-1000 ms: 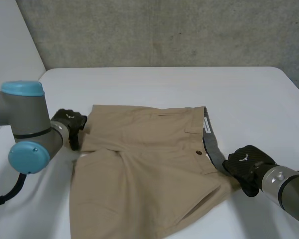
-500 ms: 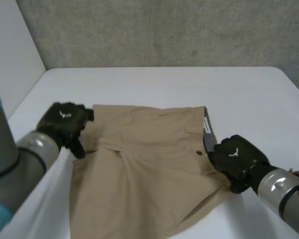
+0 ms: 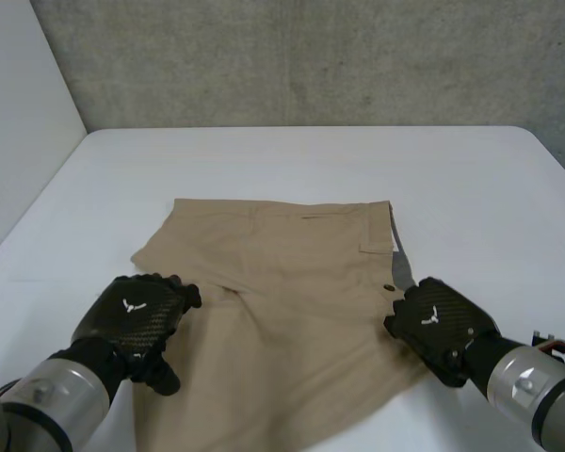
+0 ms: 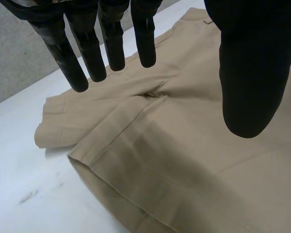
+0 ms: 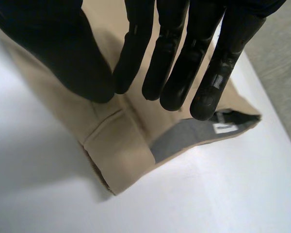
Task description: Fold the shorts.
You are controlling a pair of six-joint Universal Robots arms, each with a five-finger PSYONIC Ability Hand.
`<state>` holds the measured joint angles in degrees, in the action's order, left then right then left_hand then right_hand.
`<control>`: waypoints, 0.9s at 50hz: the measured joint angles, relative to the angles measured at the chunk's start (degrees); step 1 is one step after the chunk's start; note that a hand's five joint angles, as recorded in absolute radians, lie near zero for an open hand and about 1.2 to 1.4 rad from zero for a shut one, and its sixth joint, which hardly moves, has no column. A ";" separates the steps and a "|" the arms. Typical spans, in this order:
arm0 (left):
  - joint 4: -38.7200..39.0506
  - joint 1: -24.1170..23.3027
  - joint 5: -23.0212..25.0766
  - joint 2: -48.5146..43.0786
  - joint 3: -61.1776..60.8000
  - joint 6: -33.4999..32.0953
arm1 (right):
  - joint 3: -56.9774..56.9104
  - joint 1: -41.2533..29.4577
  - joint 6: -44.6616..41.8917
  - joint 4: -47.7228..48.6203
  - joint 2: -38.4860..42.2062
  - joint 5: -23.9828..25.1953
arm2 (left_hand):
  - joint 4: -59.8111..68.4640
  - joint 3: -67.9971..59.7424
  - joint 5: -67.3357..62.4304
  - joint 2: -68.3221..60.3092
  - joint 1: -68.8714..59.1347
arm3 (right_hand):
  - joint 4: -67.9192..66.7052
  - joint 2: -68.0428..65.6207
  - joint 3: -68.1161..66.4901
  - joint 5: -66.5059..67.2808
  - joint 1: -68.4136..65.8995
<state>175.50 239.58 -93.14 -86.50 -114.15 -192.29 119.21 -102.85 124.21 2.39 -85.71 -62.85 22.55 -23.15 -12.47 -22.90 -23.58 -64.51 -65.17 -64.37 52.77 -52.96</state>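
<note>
Tan shorts (image 3: 292, 292) lie flat on the white table (image 3: 311, 155), waistband to the right and leg hems to the left. My left hand (image 3: 137, 320) hovers over the near leg by its hem; in the left wrist view its fingers (image 4: 111, 43) are straight and spread above the cloth (image 4: 184, 160), holding nothing. My right hand (image 3: 440, 320) is at the near end of the waistband. In the right wrist view its fingers (image 5: 174, 58) reach out straight over the waistband corner (image 5: 116, 145), where the grey lining (image 5: 184, 138) shows. Cloth is pinched between its thumb and fingers.
A grey concrete wall (image 3: 311, 56) stands behind the table. A pale wall panel (image 3: 19, 122) closes the left side. Bare tabletop lies beyond the shorts and to their right (image 3: 490, 207).
My left hand has moved from the shorts' far left edge toward me, over the near leg. My right hand has slid slightly inward along the waistband. The far leg's hem now lies spread further left.
</note>
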 measured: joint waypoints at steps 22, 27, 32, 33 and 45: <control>-1.79 -7.83 -6.61 0.53 -1.29 6.34 | -23.53 -13.13 23.94 3.19 18.92 -17.14 | 0.00 0.00 -0.02 0.00 0.00 | -3.80 -2.49 -3.41 3.91 -3.89; -2.71 -8.23 -7.46 -0.24 -1.20 7.92 | -25.19 -12.95 24.08 2.34 20.40 -19.38 | -0.01 0.00 0.00 0.00 0.00 | -3.80 -2.49 -3.41 3.91 -3.89; -4.14 -8.85 -7.59 -1.39 -1.23 10.25 | -25.51 -12.35 23.69 1.22 20.73 -19.81 | 0.00 0.00 0.00 0.00 0.00 | -3.81 -2.49 -3.41 3.92 -3.89; -4.32 -9.00 -7.59 -1.58 -1.23 10.48 | -25.51 -12.16 23.53 1.03 20.71 -19.67 | 0.00 0.00 0.00 0.00 0.00 | -3.81 -2.49 -3.41 3.91 -3.89; -4.21 -10.93 -10.91 -6.26 -0.19 10.78 | -25.10 -11.91 23.26 0.86 21.18 -19.12 | 0.00 0.00 -0.01 0.00 0.00 | -3.82 -2.49 -3.41 3.91 -3.89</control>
<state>171.29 228.64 -104.05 -92.76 -114.33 -181.50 94.11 -114.76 147.47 3.24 -64.53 -81.96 22.55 -23.16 -12.48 -22.90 -23.59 -68.33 -67.66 -67.78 56.68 -56.85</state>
